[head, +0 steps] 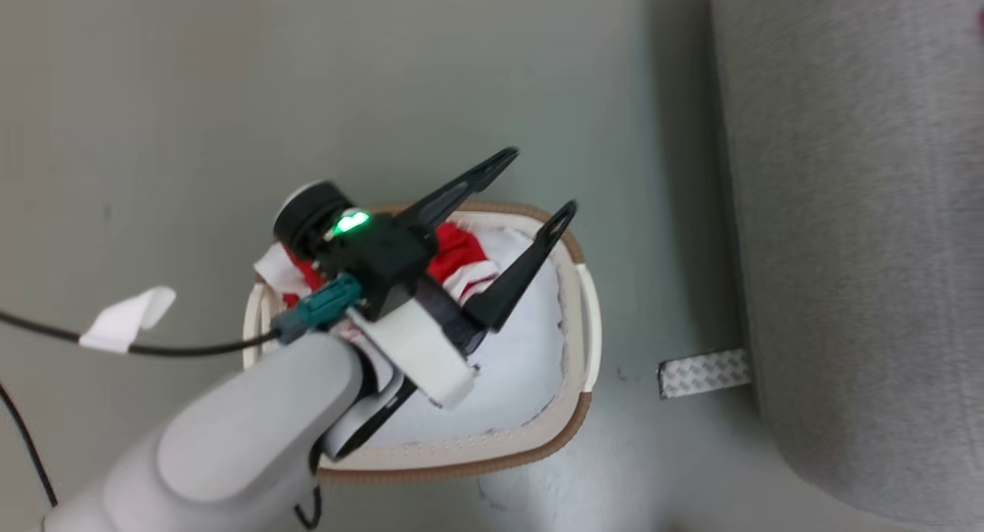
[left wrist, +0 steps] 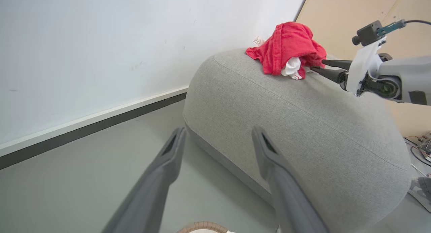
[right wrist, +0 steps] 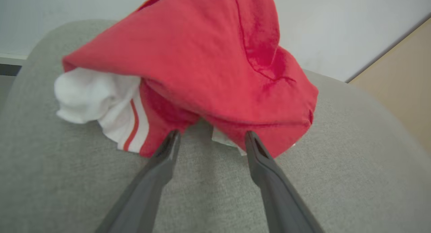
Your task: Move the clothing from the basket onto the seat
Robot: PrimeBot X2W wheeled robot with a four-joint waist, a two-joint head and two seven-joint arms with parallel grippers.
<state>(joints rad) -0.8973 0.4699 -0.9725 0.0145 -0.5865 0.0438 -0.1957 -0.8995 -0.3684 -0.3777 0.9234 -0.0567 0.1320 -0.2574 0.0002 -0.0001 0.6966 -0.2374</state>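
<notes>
- Head view, from the left: a black cable (head: 192, 349) carrying a white tape tag (head: 127, 317) crosses the grey-green floor (head: 231, 94) to the pale forearm (head: 254, 424) of the left arm.
- The left hand (head: 540, 181) hangs over the oval cream-white plastic basket with a brown rim (head: 461, 459). Its two long dark fingers are spread wide and hold nothing.
- Partly under that hand, a crumpled bright red garment with white striped trim (head: 457, 255) lies in the basket's upper-left part as seen here, on the plain white pad (head: 515, 355) lining it.
- To the right, a short silver patterned strip (head: 703, 372) lies on the floor, its right end at the foot of the large light grey woven-fabric seat (head: 861, 209). Bare floor separates the seat from the basket.
- Left wrist view: a white wall (left wrist: 101, 41) with a dark skirting (left wrist: 94, 128) fills the left side. The left hand's spread fingers frame the seat's rounded corner, with a bit of basket rim at the bottom edge.
- On top of the seat sits a second bright red garment (left wrist: 286, 44), bunched in a heap, with a white striped band and a small white label showing.
- At far right, the right hand (left wrist: 318, 65) points in level with the seat top, fingertips at the heap's edge.
- Right wrist view: the right hand's fingers stand apart, tips at the red hem. Grey seat fabric shows between them and nothing is pinched. Whether the tips touch the cloth cannot be told.
</notes>
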